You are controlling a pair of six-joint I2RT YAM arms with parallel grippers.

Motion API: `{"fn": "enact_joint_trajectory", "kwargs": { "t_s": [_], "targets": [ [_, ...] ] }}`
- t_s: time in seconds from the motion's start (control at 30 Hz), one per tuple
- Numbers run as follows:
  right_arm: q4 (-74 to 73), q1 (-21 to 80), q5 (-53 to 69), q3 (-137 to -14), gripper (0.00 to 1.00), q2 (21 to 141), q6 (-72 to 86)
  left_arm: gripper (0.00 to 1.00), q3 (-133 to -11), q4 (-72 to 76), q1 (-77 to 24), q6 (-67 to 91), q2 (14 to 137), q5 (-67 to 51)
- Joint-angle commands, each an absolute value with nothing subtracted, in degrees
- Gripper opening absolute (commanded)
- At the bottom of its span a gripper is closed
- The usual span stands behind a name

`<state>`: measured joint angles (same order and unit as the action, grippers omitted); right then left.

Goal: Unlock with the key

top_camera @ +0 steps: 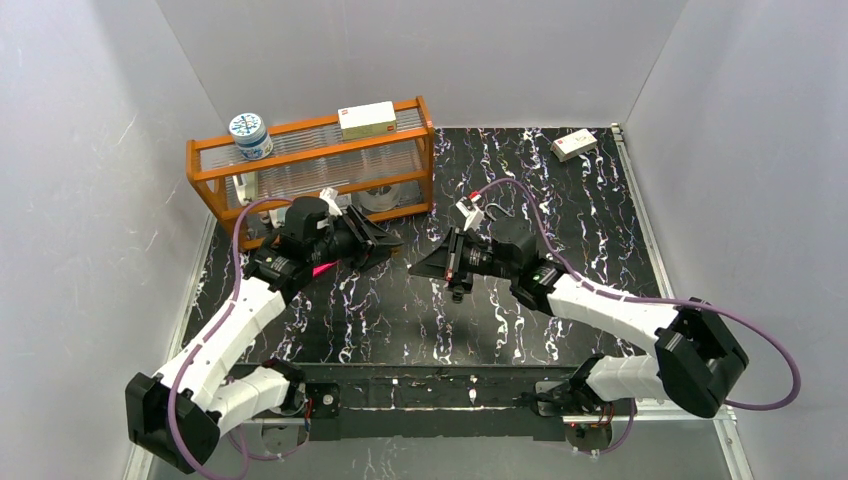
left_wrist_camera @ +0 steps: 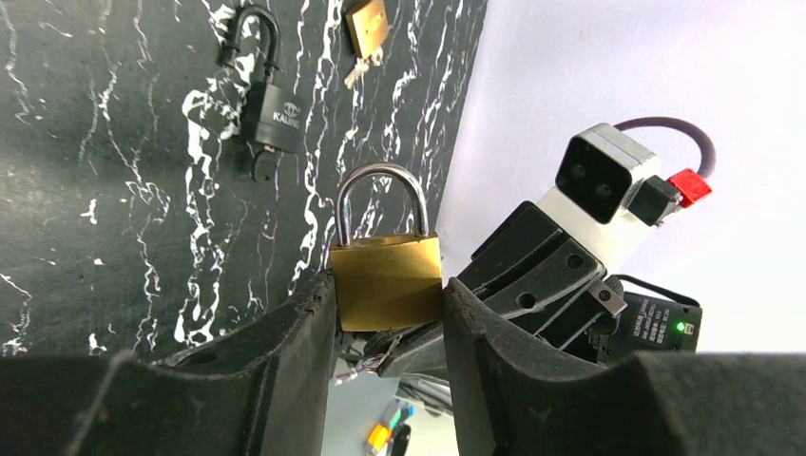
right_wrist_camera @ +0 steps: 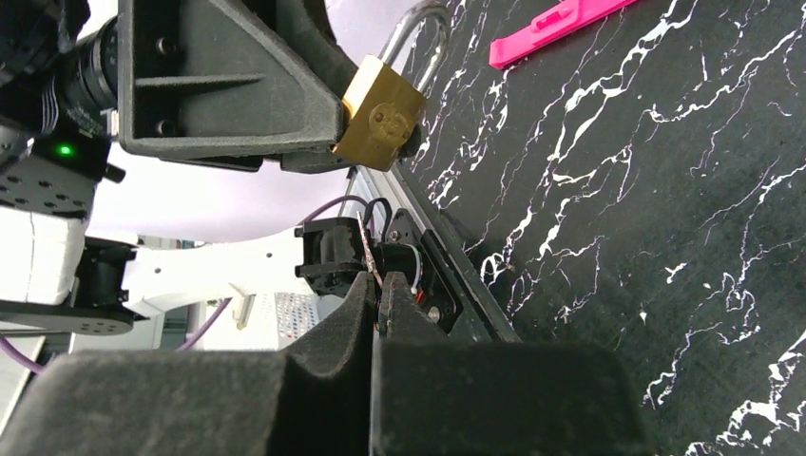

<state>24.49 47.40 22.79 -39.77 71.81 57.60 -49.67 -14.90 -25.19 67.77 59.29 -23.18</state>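
**A:** Where's the lock, and why hold it that way?

**B:** My left gripper (left_wrist_camera: 386,290) pinches the brass padlock (left_wrist_camera: 385,271) across its narrow sides, lifted off the table (left_wrist_camera: 114,190); I reckon that stops the body twisting when a key turns, and leaves its bottom face reachable.

**A:** And the right side?

**B:** My right gripper (right_wrist_camera: 377,290) is closed tight, its tips close under the padlock's base; something thin pokes out between them; I take it for the key, but I can't confirm that.

**A:** Which way does the lock point?

**B:** The shackle (left_wrist_camera: 343,214) sticks out sideways from the left gripper's tips; the long axis runs from shackle to base, roughly across those fingers; the keyhole (right_wrist_camera: 385,116) end faces my right wrist camera, which suits insertion.
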Motion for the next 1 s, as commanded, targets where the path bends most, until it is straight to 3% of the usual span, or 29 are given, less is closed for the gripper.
{"fn": "enact_joint_trajectory", "kwargs": {
  "t_s": [0.0, 0.97],
  "targets": [
    [25.57, 48.01, 22.34, -43.02, 0.01, 73.90, 60.45, 0.00, -48.67, -14.63, -24.79, 67.70, 55.52, -16.77],
    [24.10, 48.74, 24.17, -50.40, 0.01, 81.36, 63.02, 0.00, -48.56, -18.08, -24.79, 65.23, 56.16, -15.74]
  ]
}}
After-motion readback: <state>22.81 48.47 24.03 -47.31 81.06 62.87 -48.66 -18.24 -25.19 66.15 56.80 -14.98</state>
